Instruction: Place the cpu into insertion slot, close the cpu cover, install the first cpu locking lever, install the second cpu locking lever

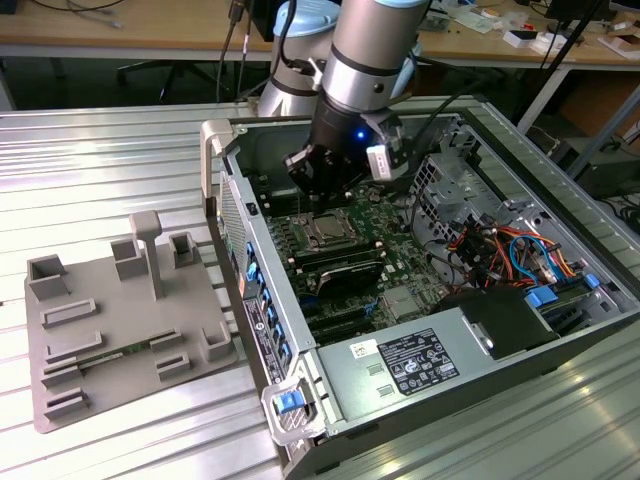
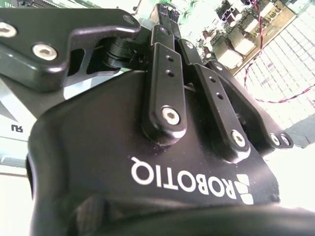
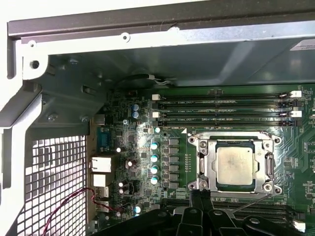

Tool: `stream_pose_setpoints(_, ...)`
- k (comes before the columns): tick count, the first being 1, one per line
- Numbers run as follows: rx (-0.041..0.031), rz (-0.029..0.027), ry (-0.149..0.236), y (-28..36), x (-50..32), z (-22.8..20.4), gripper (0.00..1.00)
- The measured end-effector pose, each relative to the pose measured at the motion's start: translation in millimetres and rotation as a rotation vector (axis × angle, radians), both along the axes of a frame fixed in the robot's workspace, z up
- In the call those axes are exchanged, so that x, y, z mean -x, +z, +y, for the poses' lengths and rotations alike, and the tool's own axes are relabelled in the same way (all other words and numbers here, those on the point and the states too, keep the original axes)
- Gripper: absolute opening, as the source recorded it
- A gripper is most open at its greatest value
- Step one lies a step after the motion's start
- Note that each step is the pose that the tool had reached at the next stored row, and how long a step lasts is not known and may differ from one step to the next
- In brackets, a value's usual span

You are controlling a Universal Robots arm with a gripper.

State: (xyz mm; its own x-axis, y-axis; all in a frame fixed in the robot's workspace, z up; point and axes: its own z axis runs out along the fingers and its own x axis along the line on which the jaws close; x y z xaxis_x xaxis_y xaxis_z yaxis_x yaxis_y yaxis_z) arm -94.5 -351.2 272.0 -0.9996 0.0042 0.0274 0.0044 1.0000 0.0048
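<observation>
With fingers (image 3: 201,196) pressed together at the lower middle of the first wrist view, beside the cover (image 3: 236,164) closed over the cpu (image 3: 236,164), a slip could scratch the board (image 3: 142,152).

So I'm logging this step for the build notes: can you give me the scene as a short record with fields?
setting: open computer case lying on a ribbed metal table
cpu: seated in the insertion slot on the green circuit board
cpu cover: lying flat around the cpu
gripper: inside the case, fingertips close together at the edge of the slot frame, holding nothing that shows
beside the case: grey parts holder at the exterior view's left
</observation>
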Motion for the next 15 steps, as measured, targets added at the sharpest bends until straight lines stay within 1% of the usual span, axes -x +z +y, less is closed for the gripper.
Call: stream_pose_setpoints(15, 0.0000, 0.0000, 0.000, 0.0, 7.7, 0.0, 0.11)
